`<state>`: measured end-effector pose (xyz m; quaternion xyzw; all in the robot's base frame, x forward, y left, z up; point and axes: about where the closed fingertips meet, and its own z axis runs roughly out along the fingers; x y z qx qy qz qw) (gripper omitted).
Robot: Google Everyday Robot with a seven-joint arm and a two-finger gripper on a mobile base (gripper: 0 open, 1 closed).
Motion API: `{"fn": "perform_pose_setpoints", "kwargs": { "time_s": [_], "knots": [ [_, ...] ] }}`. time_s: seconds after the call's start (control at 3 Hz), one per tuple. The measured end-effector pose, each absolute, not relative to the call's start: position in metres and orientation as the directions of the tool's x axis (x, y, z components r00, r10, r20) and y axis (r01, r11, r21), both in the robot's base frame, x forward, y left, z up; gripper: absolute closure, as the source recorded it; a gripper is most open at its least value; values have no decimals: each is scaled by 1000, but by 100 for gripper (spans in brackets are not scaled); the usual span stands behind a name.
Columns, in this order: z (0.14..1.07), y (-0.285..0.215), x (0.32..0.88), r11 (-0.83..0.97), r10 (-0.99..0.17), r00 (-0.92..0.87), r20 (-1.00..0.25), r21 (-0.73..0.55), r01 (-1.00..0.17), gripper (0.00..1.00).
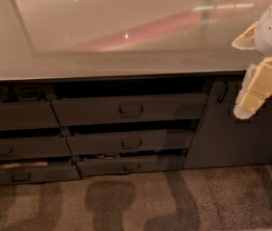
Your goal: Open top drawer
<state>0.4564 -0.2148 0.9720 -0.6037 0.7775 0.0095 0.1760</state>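
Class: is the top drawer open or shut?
Partly open: the top drawer juts forward, dark gap above it. The gripper hangs at right, apart from it.

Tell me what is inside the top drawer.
Only a dark gap shows above the top drawer front; the countertop hides its contents. The pincer hangs far right, apart from it.

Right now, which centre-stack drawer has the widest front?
The top drawer, just under the counter; the middle drawer and bottom drawer are narrower. The gripper hangs to its right, before the door panel.
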Motion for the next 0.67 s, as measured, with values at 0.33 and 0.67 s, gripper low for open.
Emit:
{"fn": "perform_pose_setpoints", "kwargs": {
  "time_s": [0.33,0.67],
  "knots": [
    [967,-182,477,221,-933,-162,-322,-155,-963,0],
    [966,-136,489,152,-942,-98,-322,-147,-978,0]
  ]
}}
